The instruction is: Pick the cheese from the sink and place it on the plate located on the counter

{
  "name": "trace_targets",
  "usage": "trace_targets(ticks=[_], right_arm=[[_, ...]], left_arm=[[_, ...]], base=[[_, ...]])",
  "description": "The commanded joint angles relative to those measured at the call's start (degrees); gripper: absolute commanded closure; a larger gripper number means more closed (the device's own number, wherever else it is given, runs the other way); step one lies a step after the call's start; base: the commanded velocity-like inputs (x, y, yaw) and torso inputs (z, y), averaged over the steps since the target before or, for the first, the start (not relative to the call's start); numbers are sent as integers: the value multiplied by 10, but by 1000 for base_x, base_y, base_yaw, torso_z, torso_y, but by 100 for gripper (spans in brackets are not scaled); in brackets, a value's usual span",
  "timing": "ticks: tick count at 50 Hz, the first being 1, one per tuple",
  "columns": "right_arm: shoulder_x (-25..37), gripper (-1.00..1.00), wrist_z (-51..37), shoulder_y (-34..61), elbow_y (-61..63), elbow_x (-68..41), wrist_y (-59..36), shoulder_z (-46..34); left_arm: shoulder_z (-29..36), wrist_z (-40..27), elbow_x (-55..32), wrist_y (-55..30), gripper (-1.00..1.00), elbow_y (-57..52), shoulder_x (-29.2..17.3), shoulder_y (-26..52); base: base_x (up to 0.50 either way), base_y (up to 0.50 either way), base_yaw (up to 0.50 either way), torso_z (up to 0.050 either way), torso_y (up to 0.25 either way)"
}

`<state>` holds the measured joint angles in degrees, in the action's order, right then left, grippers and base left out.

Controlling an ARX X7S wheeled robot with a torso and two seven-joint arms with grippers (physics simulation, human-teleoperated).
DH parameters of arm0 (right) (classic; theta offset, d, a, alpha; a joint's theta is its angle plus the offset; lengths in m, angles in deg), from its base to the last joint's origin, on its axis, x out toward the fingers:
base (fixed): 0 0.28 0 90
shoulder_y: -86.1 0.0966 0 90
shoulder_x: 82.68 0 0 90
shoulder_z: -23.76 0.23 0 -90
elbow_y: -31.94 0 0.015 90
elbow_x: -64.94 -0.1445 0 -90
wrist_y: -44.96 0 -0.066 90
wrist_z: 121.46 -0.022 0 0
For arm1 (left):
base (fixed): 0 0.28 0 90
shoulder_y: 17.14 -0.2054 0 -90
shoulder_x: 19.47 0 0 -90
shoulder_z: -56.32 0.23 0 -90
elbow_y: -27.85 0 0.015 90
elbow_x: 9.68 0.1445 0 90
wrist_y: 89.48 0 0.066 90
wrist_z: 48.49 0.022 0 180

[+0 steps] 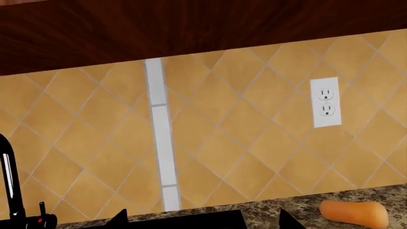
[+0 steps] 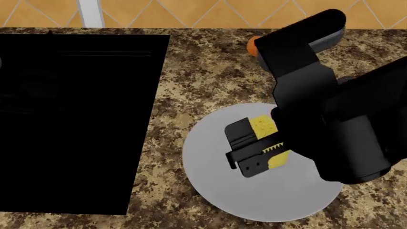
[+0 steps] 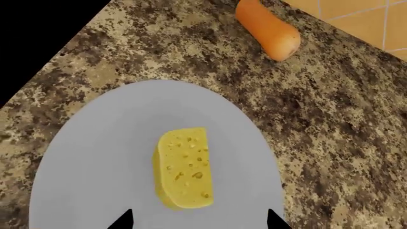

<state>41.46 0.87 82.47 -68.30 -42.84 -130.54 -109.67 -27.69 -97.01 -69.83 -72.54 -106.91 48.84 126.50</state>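
Note:
The pale-yellow cheese lies on the white plate on the granite counter. My right gripper is open just above the cheese, its fingertips wide apart on either side and not touching it. In the head view the right gripper hangs over the plate and partly hides the cheese. The black sink lies to the left and holds nothing I can see. My left gripper is open and empty, facing the tiled wall above the sink's back edge.
An orange squash lies on the counter behind the plate, also in the left wrist view. The faucet stands at the sink's back. A wall outlet sits under a dark wood cabinet.

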Motion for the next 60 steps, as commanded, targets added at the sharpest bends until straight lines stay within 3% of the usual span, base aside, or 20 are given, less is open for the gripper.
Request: trace_targets(ticks=[1,21,39,60], right_arm=[[13,-100,-57,14,56,-35,13,-5],[89,-100,-173,1,200,-137,97,7],[196,-100,-312,45,370,-277,206,-4],[294,-100,-313,174,468,-315,304,-108]], left_arm=[[-7,-3,-13,7,-100,6,1,1],[13,15,10,44,-100,24,-9,-6],[8,23,16,66,-100,18,-23,-20],[19,29,31,86,-100,23,-27,-25]], base=[[0,0,0,0,0],[0,0,0,0,0],[0,0,0,0,0],[0,0,0,0,0]])
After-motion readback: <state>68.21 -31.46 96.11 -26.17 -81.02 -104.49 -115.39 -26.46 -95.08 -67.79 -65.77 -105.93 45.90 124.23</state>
